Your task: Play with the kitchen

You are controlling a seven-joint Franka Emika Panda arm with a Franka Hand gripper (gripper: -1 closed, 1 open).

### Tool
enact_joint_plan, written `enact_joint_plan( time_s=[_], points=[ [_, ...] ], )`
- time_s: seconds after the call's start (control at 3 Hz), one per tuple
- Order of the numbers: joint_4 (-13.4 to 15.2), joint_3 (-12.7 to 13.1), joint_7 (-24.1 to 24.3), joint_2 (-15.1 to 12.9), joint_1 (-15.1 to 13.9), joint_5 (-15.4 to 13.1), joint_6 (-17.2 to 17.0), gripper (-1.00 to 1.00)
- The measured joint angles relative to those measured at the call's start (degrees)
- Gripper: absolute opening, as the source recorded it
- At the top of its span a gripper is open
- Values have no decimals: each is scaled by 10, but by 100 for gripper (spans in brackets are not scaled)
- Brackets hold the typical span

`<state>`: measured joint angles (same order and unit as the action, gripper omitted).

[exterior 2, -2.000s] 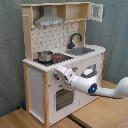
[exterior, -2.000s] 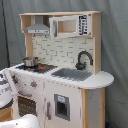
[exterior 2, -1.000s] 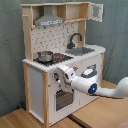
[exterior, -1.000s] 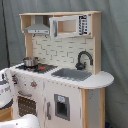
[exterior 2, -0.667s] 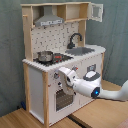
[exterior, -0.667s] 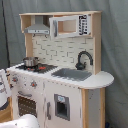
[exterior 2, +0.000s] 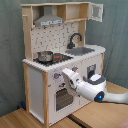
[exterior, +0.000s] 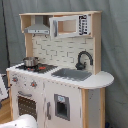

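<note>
Toy kitchen [exterior 2: 60,60] stood on wooden surface [exterior 2: 30,119] before grey curtain. Hand [exterior 2: 66,75] reached at oven front below knobs; whether open or closed, could not tell. Cabinet looked rigid, bulky; oven door handle [exterior: 24,94] likeliest hold. Small pot [exterior: 30,61] looked light.
</note>
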<state>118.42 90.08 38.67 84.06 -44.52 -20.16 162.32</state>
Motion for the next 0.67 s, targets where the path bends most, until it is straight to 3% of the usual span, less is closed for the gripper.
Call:
enact_joint_plan(
  time_s=[0.67],
  points=[
    [41,0,-16,0,81,0,-73,100]
  ],
)
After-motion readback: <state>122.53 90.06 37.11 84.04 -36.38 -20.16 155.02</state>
